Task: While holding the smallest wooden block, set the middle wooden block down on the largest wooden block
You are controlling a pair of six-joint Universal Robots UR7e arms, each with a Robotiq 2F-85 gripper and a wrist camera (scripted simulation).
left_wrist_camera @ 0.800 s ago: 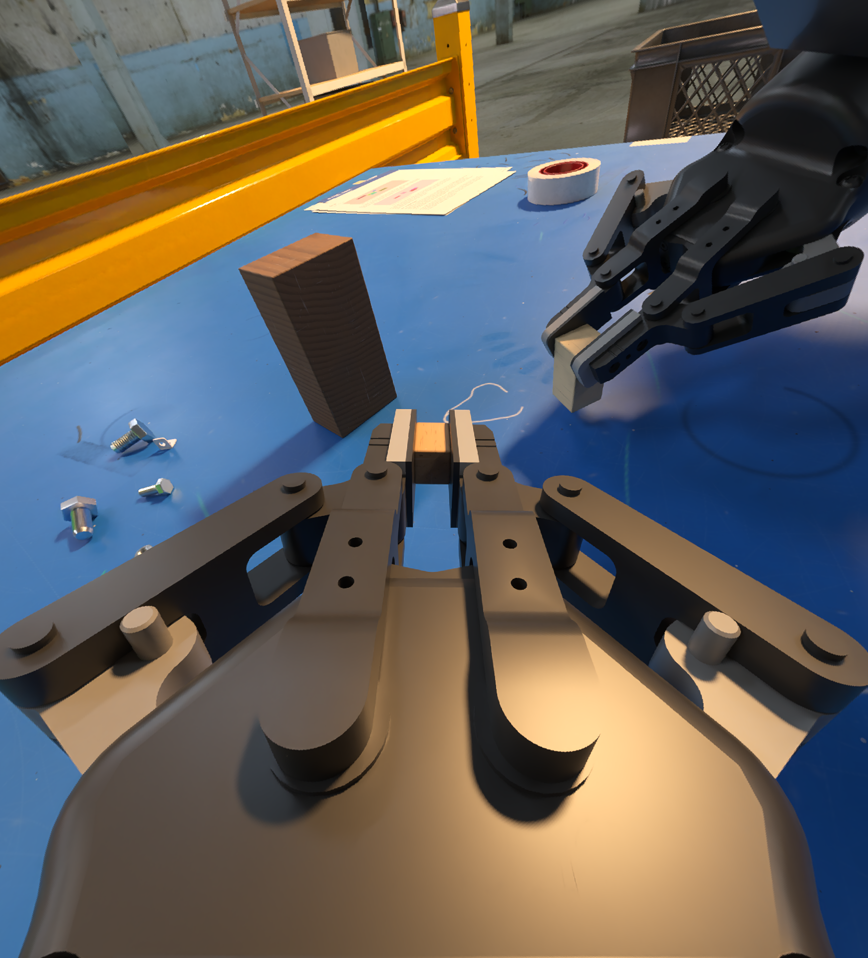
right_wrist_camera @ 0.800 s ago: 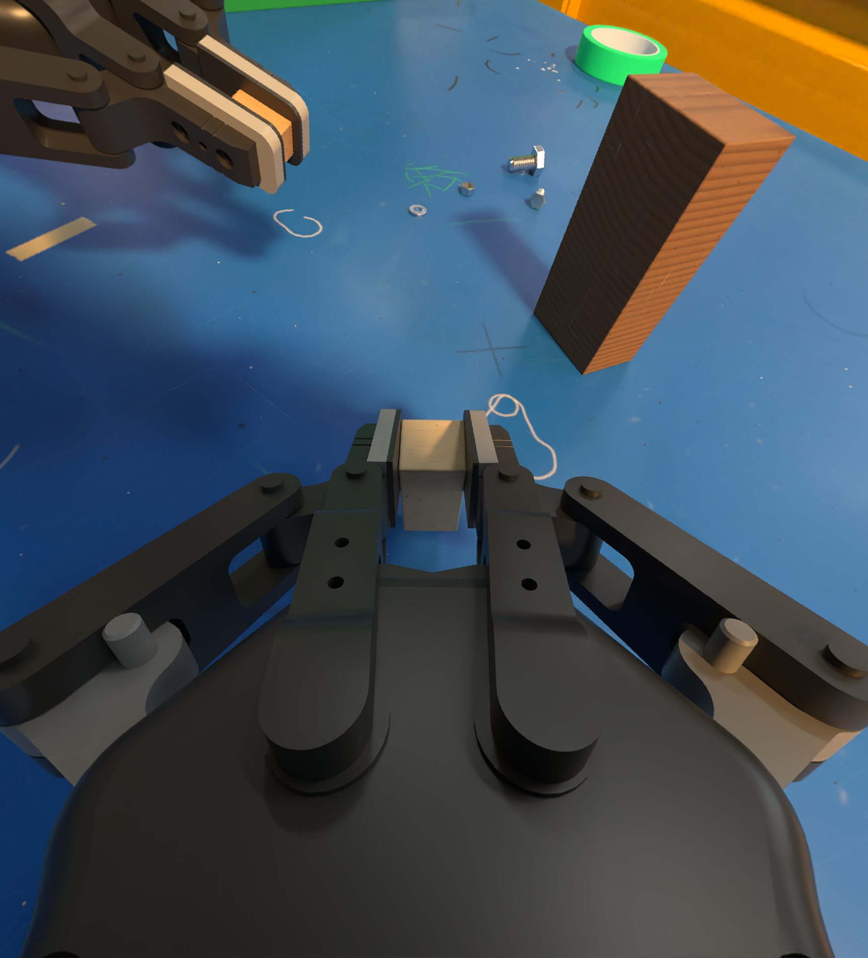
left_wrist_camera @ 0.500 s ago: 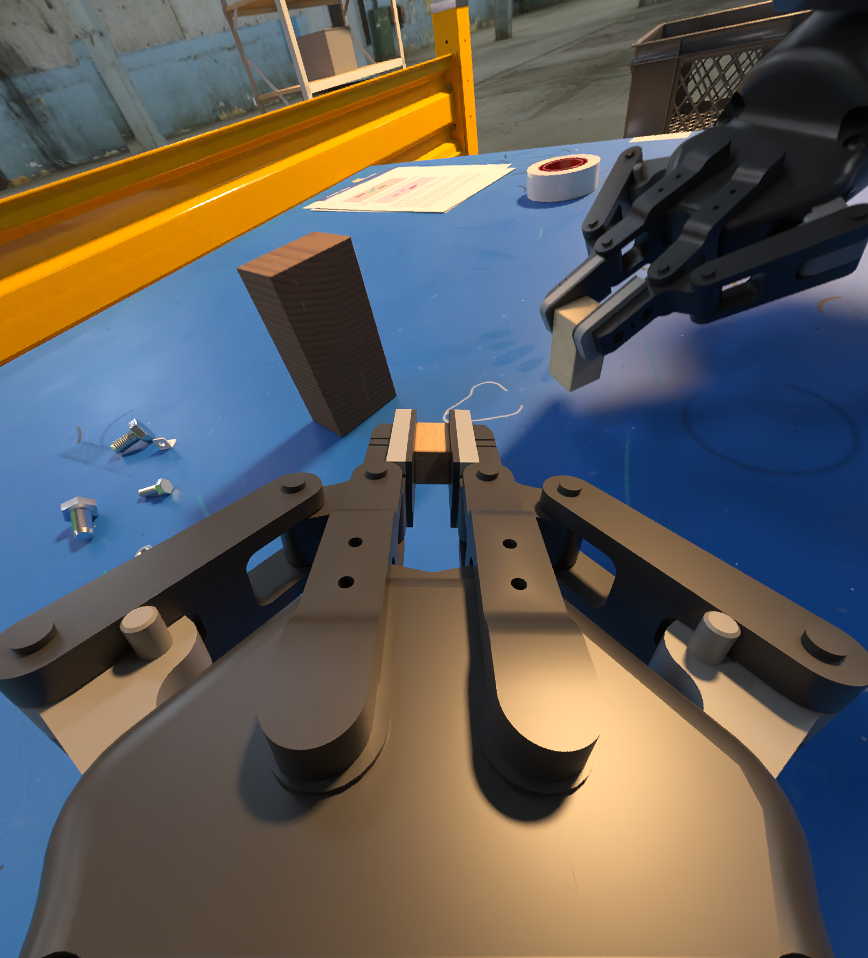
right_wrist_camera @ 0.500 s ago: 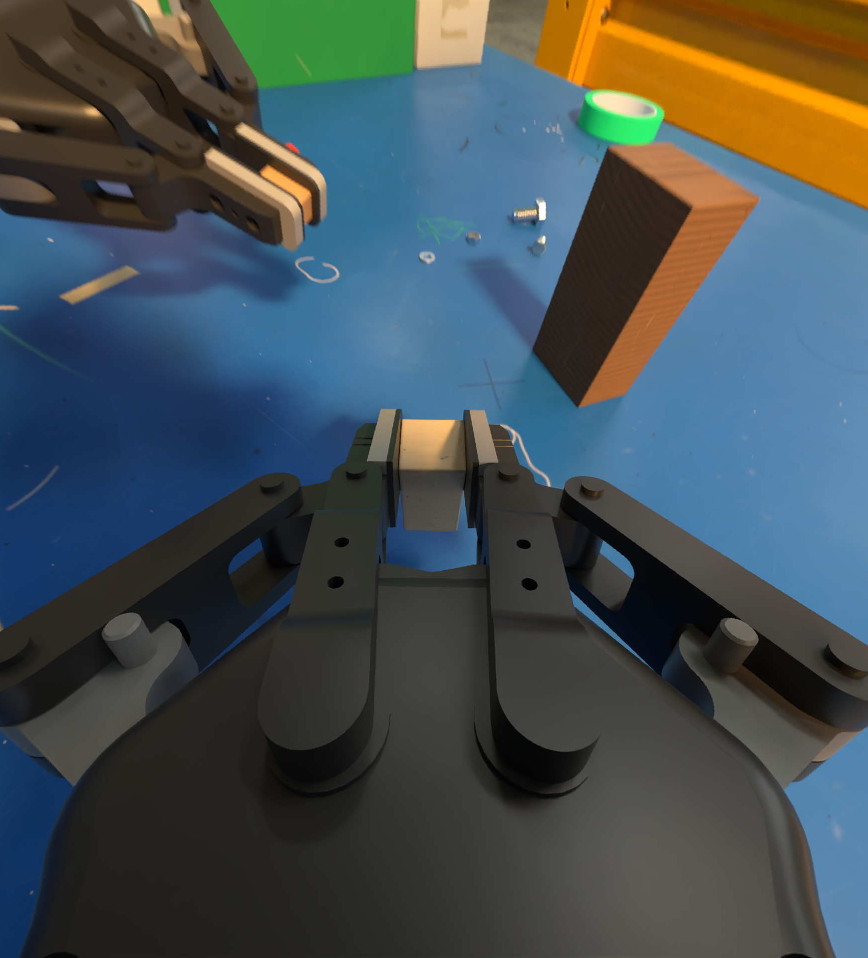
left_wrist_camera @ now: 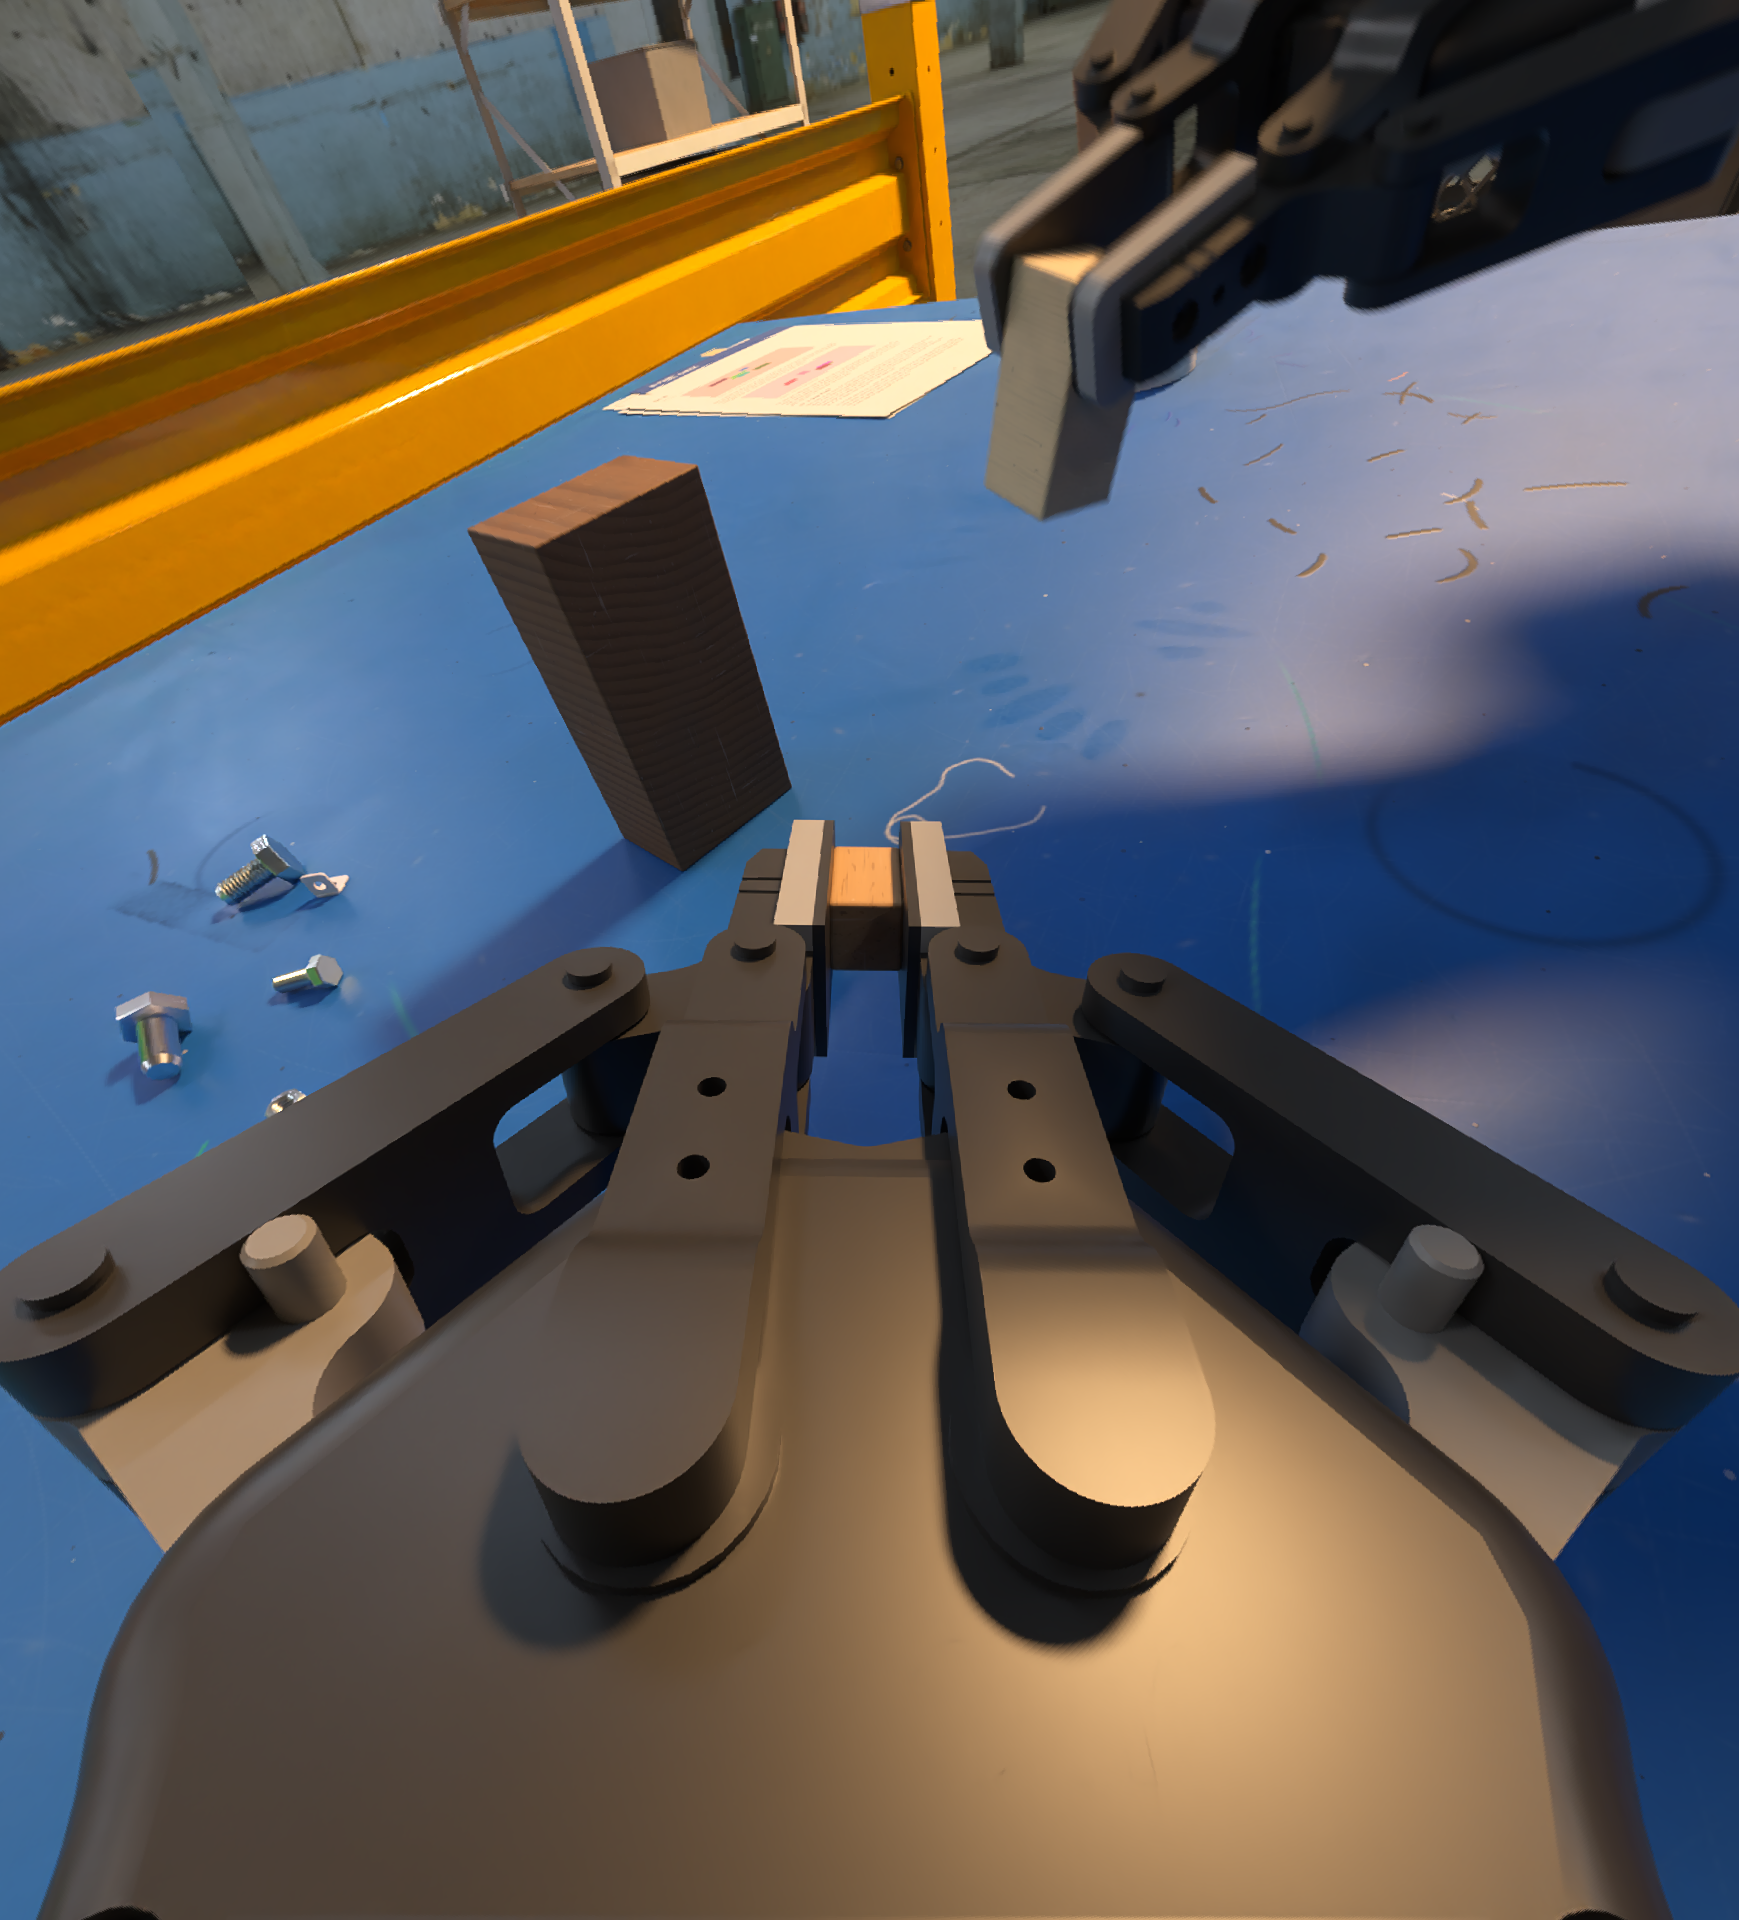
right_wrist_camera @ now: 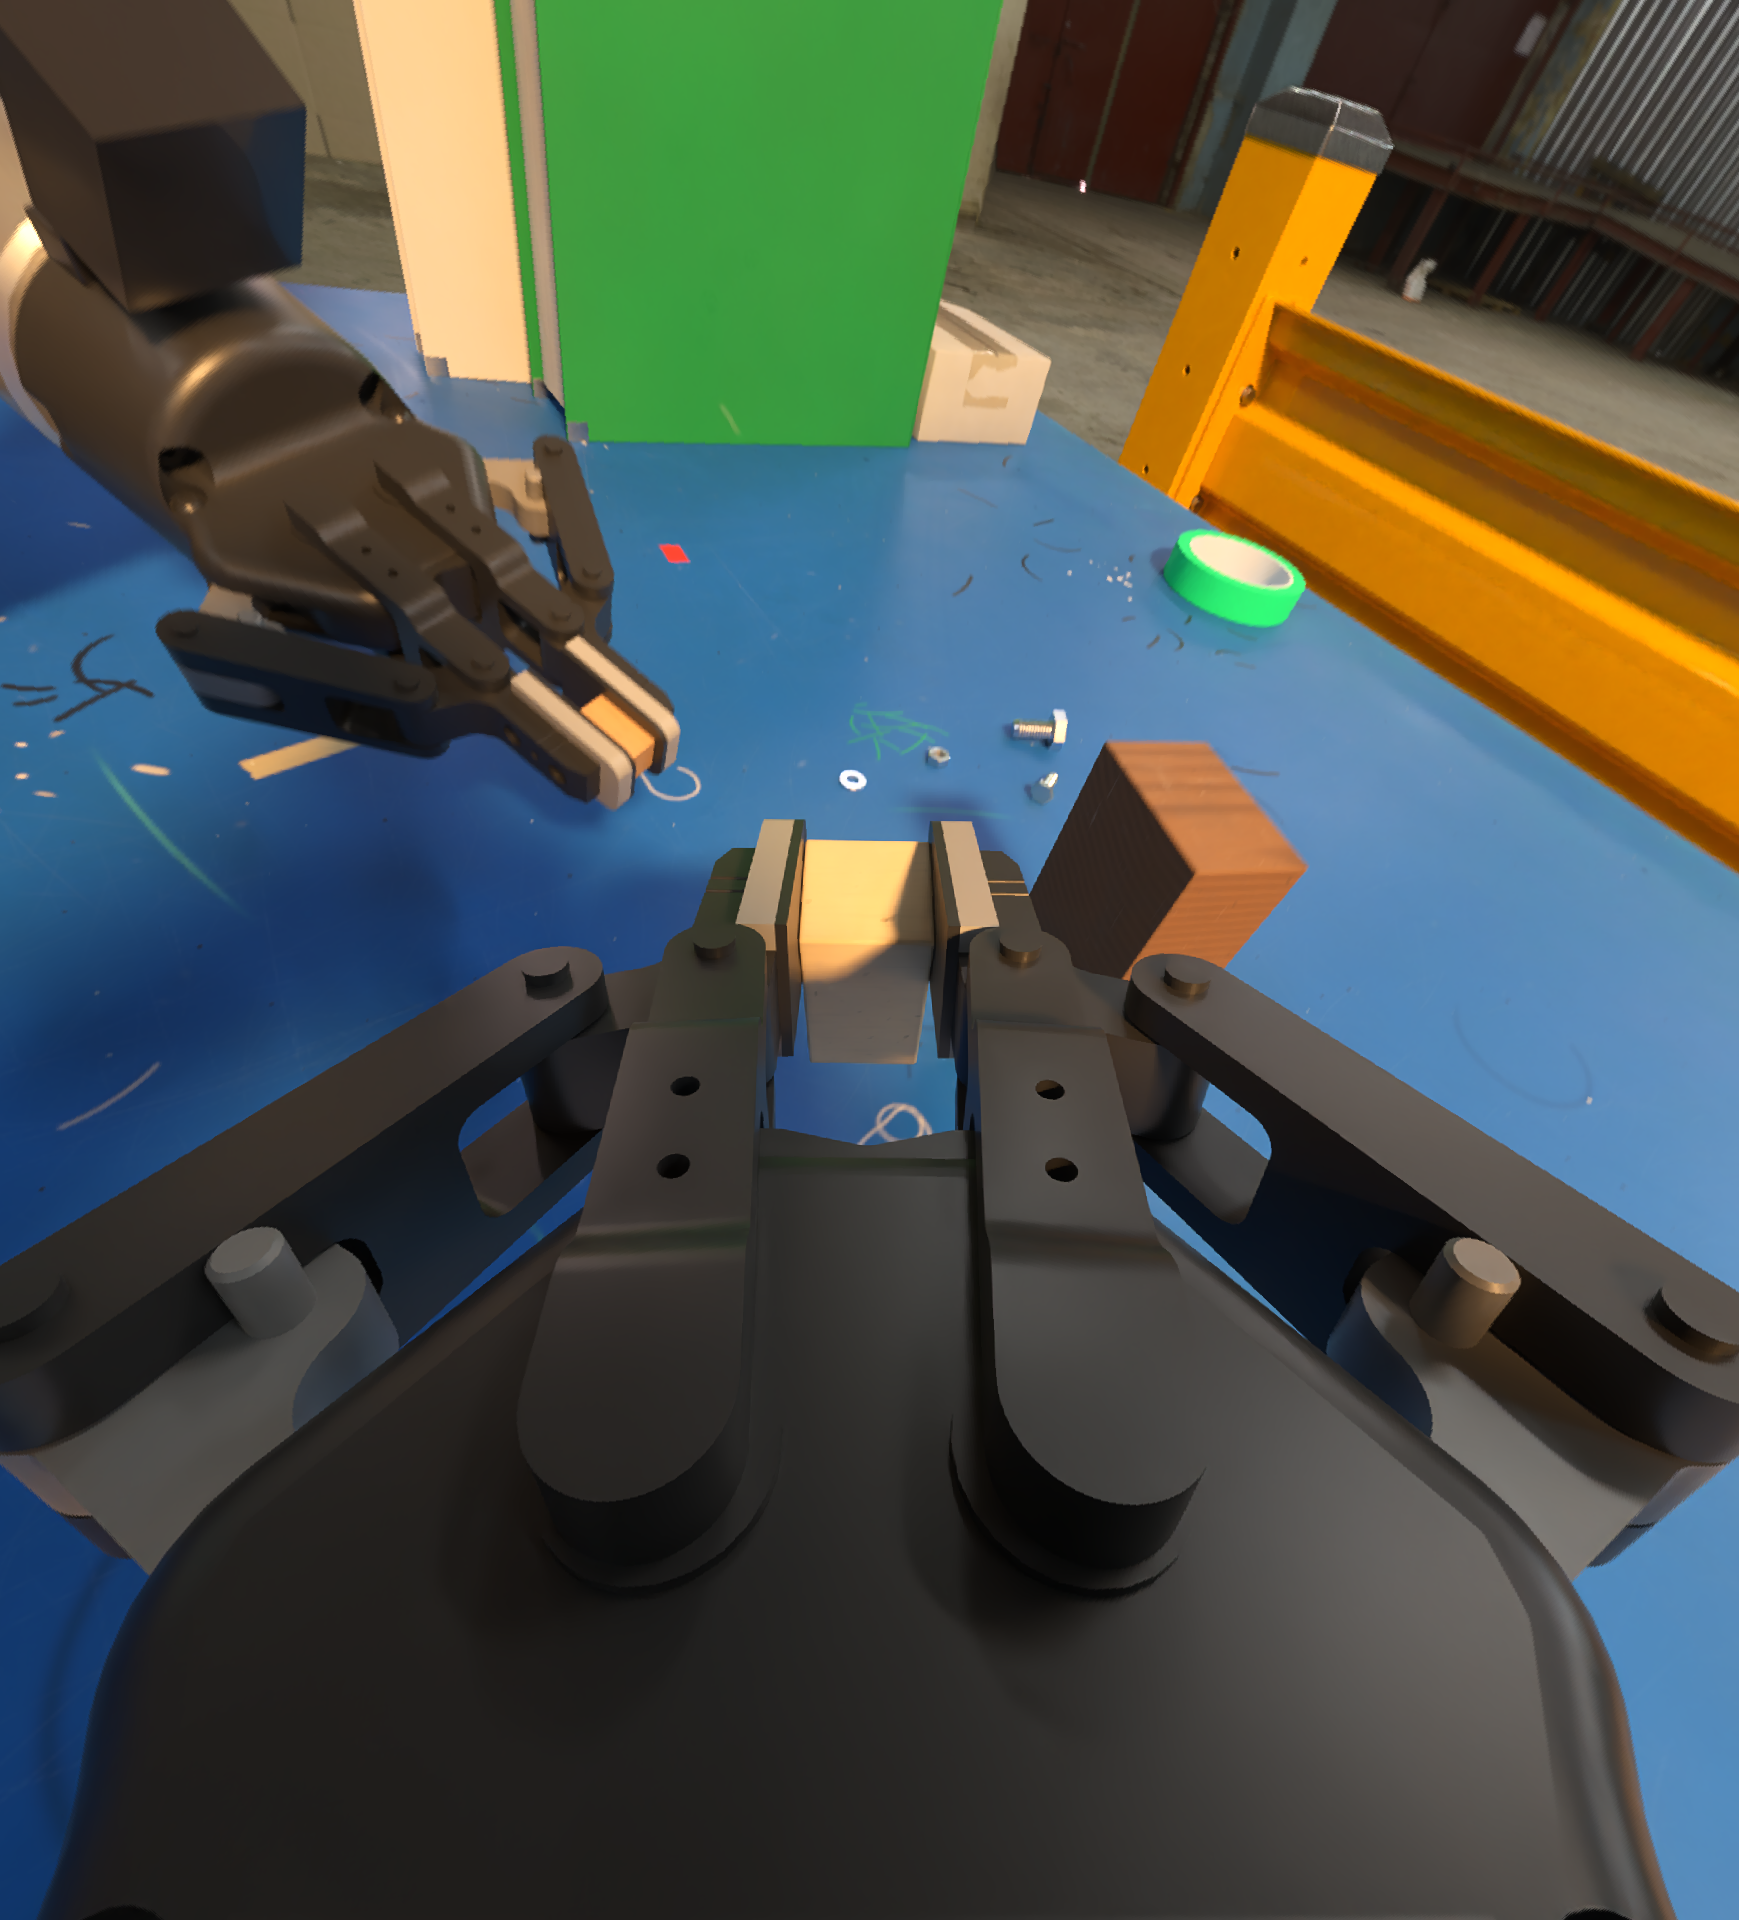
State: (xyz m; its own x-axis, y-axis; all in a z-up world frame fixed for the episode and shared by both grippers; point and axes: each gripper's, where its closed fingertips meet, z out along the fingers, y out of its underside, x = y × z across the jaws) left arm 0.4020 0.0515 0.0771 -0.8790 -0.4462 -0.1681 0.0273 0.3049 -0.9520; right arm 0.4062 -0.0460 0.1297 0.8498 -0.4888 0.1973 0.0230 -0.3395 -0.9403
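Left gripper (left_wrist_camera: 865, 883): fingers clamped on the small block (left_wrist_camera: 863, 894) — an orange-tan cube, low over the blue table (left_wrist_camera: 1260, 987).
Right gripper (right_wrist_camera: 863, 883): fingers clamped on the mid block (right_wrist_camera: 860, 914), pale wood, held high; from the left wrist view it hangs at about 1 o'clock, well clear of the table.
Big block (left_wrist_camera: 636, 655): dark brown, upright on its small end, at about 11 o'clock from the left gripper, just beside it; from the right wrist view it sits at 2 o'clock, partly behind the right fingers.
Clutter: bolts (left_wrist_camera: 262, 873) at 9 o'clock, a white string (left_wrist_camera: 958, 800) just ahead of the left fingers, paper (left_wrist_camera: 803, 374) and a green tape roll (right_wrist_camera: 1234, 577) farther off.
Risk, tipping: the big block is tall with a narrow top — a sideways nudge on the way in, or an off-centre landing, could likely topple it.
Risk, slip: the mid block hangs tilted in the grip, so it may land on an edge and slide off on release.
Risk, crowding: the left gripper waits close to the big block's base; a drift could bump it, or a loosened grip could drop the small block.
Change: the right gripper has risen a good deal and swung toward the big block; the left one stays put, grip unchanged.
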